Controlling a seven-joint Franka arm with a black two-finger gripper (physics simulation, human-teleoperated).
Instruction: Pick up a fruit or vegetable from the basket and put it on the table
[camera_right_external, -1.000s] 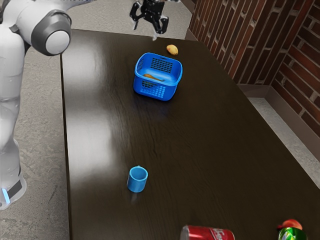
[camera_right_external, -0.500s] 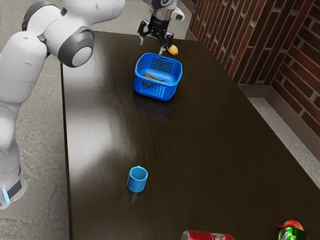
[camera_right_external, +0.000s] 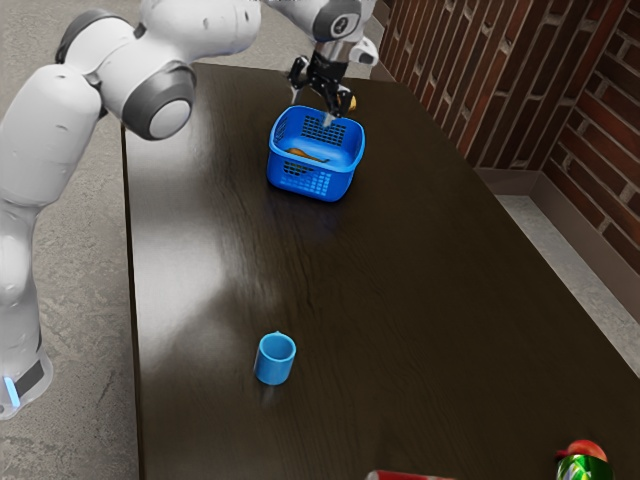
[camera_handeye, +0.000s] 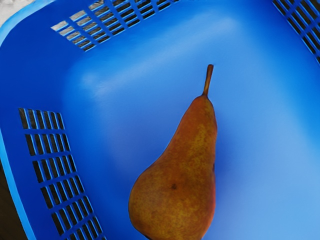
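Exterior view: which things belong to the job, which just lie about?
For the job: pear, blue basket, table, gripper.
Lying about: blue mug, green can, red item by it, yellow item beyond the basket, red thing at the lower edge.

The gripper points downward, its two fingers spread apart. Just above it sits the wrist; farther back, the arm is bent.
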